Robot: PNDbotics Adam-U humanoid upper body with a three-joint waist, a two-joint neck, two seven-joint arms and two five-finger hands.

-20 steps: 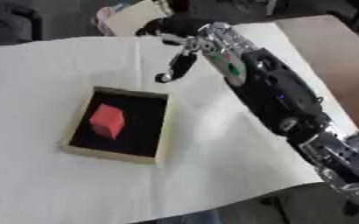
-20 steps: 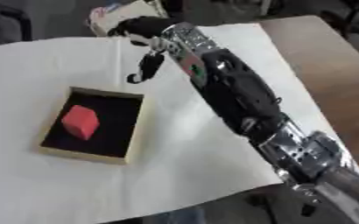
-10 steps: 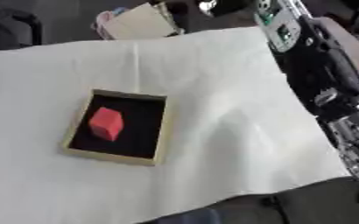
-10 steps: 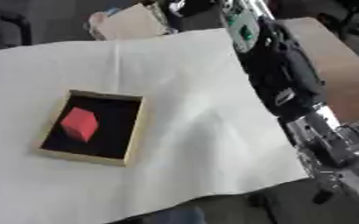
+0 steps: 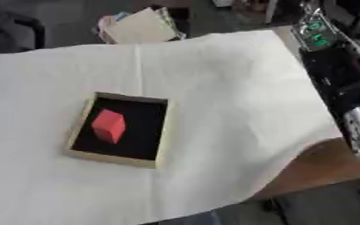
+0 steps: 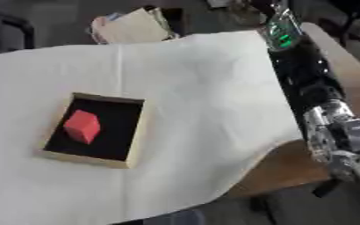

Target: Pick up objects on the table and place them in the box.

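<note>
Left of the middle sits the box (image 5: 158,132), and the red block (image 5: 109,125) is inside it. Up the right edge runs the right arm (image 6: 302,74); its hand is out of the picture, so I cannot tell how its fingers are. No other loose thing shows on the white cloth (image 5: 229,92), so look around slowly before reaching again.

A white cloth (image 5: 214,88) was spread over a brown table (image 6: 344,66), whose bare wood was left showing at the right edge and below the cloth's hanging corner. Beyond the far edge of the cloth, a tan, flat thing like a folder or bag (image 5: 141,28) was seen against a dark floor (image 5: 52,17).
</note>
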